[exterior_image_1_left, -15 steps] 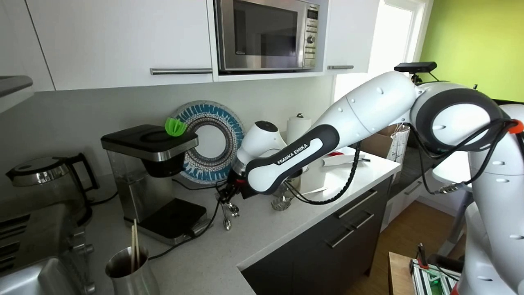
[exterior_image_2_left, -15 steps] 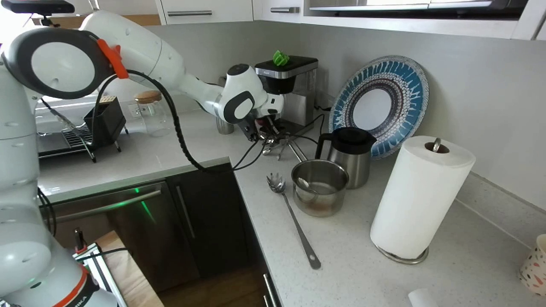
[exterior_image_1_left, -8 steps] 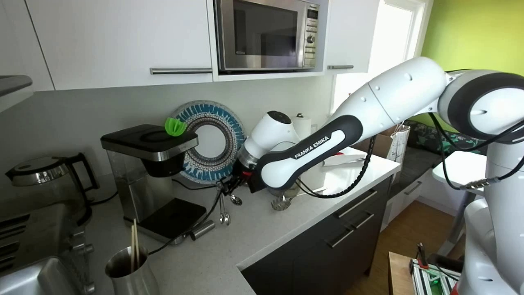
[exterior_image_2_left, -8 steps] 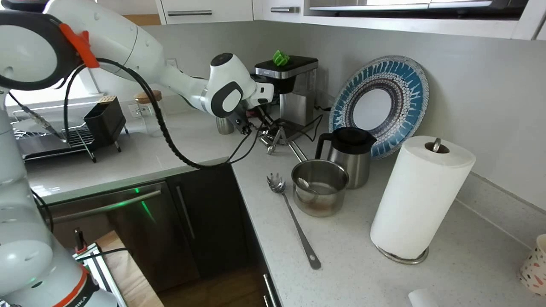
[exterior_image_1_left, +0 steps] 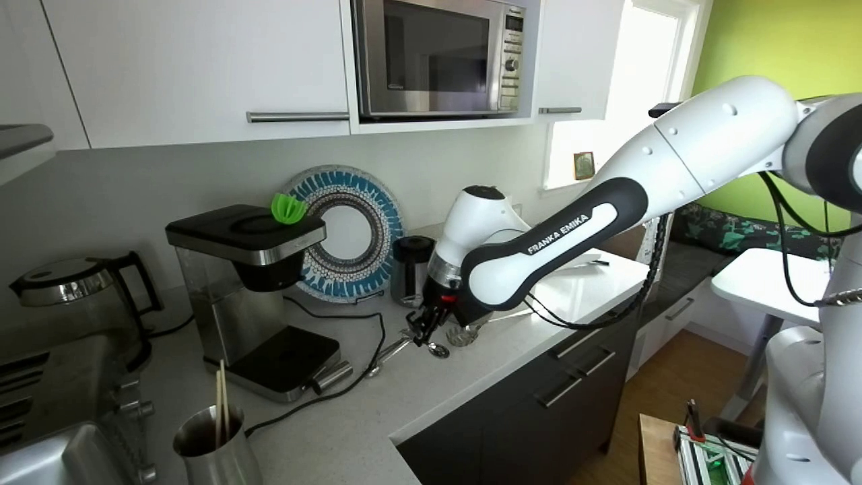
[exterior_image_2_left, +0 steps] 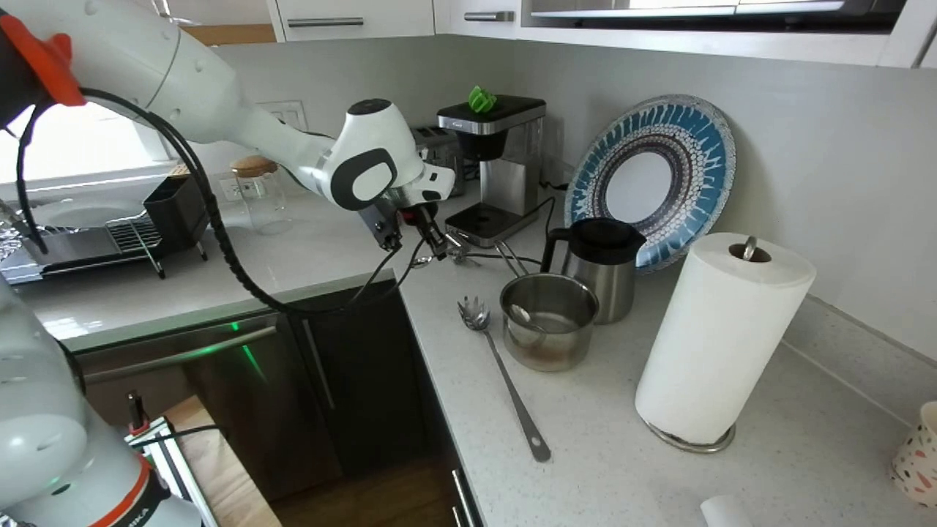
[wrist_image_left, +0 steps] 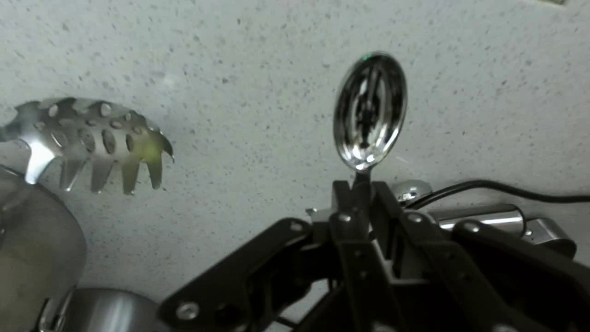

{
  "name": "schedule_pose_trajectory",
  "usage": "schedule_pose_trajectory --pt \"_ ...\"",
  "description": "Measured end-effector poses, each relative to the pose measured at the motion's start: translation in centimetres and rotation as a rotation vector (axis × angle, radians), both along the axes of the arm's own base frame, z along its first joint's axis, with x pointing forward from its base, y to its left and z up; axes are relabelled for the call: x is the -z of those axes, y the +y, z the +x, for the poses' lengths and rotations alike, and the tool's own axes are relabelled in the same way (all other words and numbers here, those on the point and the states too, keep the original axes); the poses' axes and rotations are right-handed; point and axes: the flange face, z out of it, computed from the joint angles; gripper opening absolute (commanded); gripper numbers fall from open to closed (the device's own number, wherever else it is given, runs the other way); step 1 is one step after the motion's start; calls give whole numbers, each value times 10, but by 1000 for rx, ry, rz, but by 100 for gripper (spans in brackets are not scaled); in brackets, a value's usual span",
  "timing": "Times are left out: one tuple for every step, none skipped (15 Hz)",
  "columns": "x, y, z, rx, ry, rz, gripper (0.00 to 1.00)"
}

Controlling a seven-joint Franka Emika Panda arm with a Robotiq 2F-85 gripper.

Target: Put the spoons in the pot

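Observation:
Small shiny metal spoons are at my gripper. The gripper (exterior_image_1_left: 423, 329) is shut on the handle of one spoon (wrist_image_left: 370, 110), whose bowl points out past the fingertips; that bowl also shows in an exterior view (exterior_image_1_left: 438, 350). More spoons (exterior_image_1_left: 385, 356) trail from the gripper; I cannot tell whether they are joined to the held one. The steel pot (exterior_image_2_left: 547, 337) stands on the counter with a spoon (exterior_image_2_left: 521, 315) inside; its edge shows at lower left in the wrist view (wrist_image_left: 37, 258). My gripper (exterior_image_2_left: 441, 250) is apart from it, beyond its handle end.
A slotted pasta spoon (exterior_image_2_left: 512, 395) lies beside the pot. A steel jug (exterior_image_2_left: 602, 271) and a paper towel roll (exterior_image_2_left: 721, 344) stand near it. The coffee maker (exterior_image_1_left: 256, 296) with its black cord (exterior_image_1_left: 337, 397) is close to the gripper. The counter edge (exterior_image_2_left: 421, 351) is near.
My gripper has moved away from the coffee maker, rightward in an exterior view, and the spoons have moved with it. The hanging spoons now slant out to one side. The pot has not moved.

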Motion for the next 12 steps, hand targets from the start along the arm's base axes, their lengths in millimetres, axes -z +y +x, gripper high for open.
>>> schedule_pose_trajectory --pt "-2 0 -9 -6 16 10 4" --pt "-5 1 -16 -7 30 20 4" --pt "-9 -1 -21 -5 28 20 4" --pt "-14 -4 -24 2 12 19 4" --pt "-22 -8 -26 8 -27 5 4" --pt "-31 -12 -26 9 -83 -22 4" --pt "-41 -14 -26 5 -140 -50 4" --pt "-50 -16 -26 -1 -195 -78 4" --pt "-60 -18 -26 -7 -250 -106 4" --pt "-69 -19 -26 -12 -304 -134 4" --pt "-78 -21 -27 -16 -356 -159 4" --pt "-87 -23 -29 -16 -403 -181 4"
